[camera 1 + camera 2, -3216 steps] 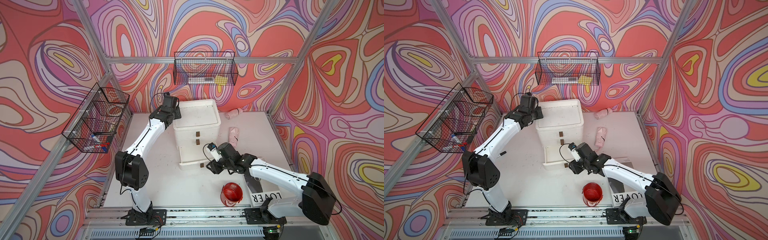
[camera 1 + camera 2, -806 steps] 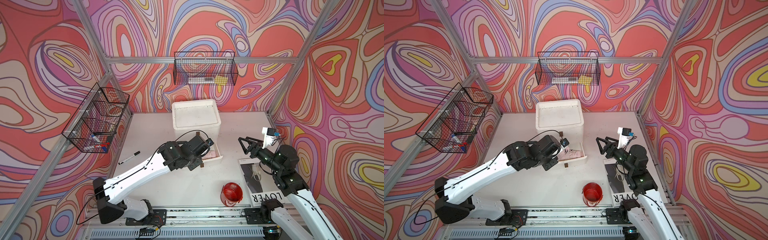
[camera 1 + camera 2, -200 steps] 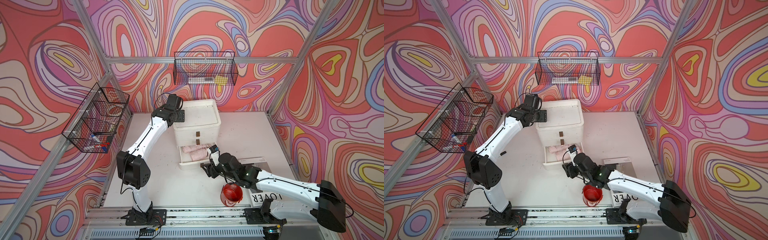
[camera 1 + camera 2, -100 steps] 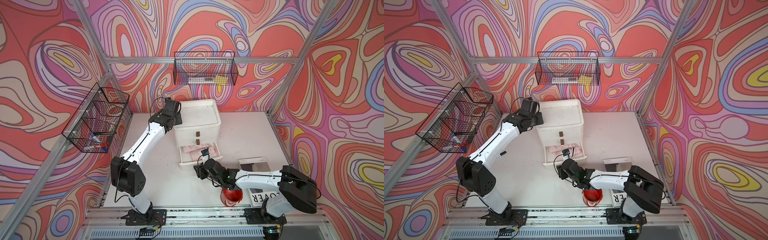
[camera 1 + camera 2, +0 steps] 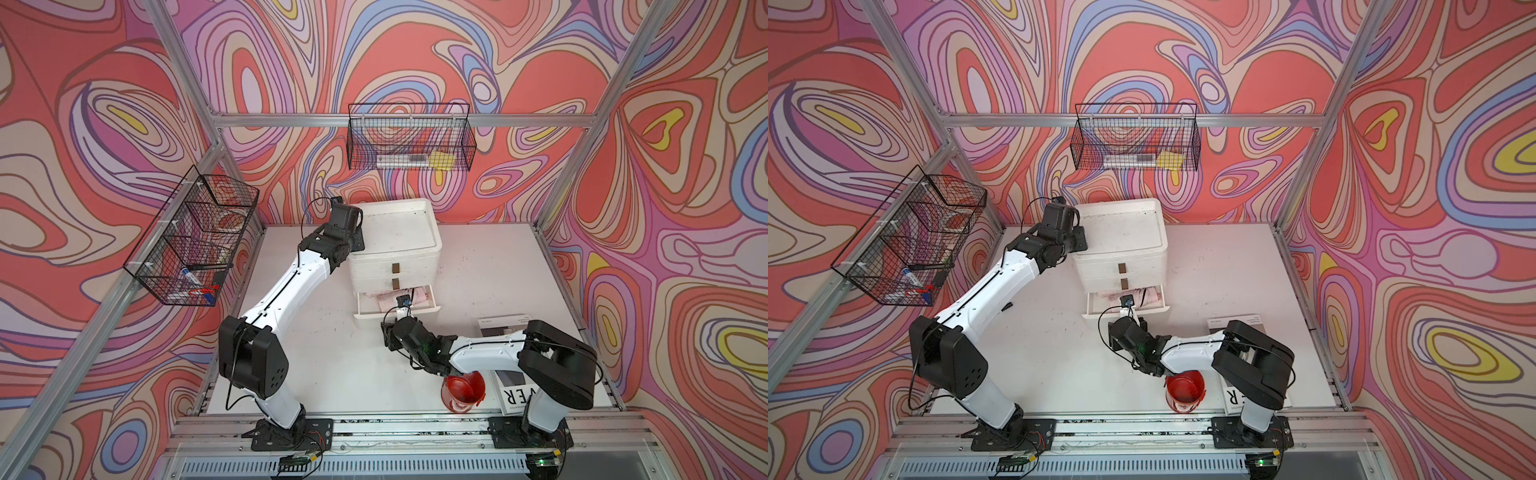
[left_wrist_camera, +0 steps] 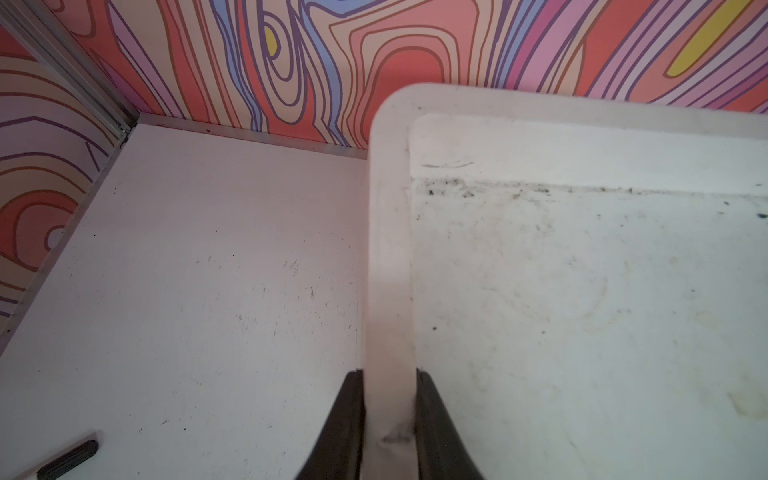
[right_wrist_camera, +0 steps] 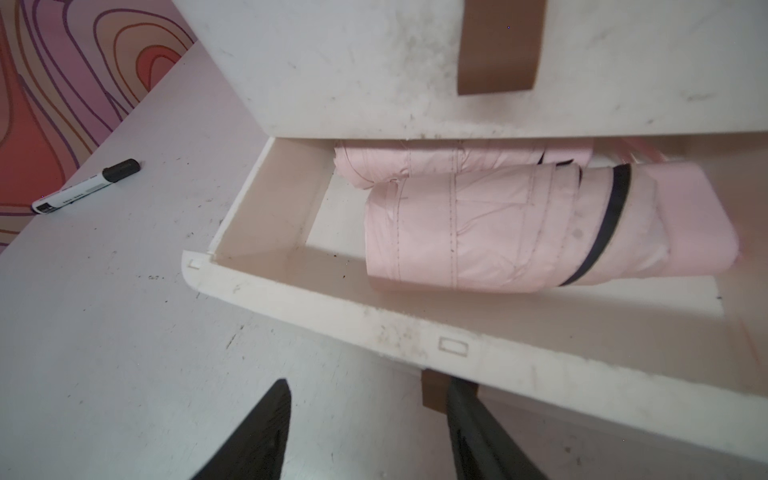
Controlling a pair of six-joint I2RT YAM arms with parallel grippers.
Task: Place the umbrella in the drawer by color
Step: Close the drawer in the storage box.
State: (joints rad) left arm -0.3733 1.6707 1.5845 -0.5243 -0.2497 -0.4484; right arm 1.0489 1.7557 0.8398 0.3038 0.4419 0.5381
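White tabletop: both pink umbrellas sit in btm drawer, unshut; my L gripper clamps cabinet rim, R gripper gapes empty.

Two umbrellas, one drawer unit, one cup, two baskets, probably one magazine.

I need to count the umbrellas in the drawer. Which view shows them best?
The right wrist view: two pink umbrellas lie side by side in the open drawer, close up. Both top views show only a partly hidden pink strip. The left wrist view shows just the cabinet top.
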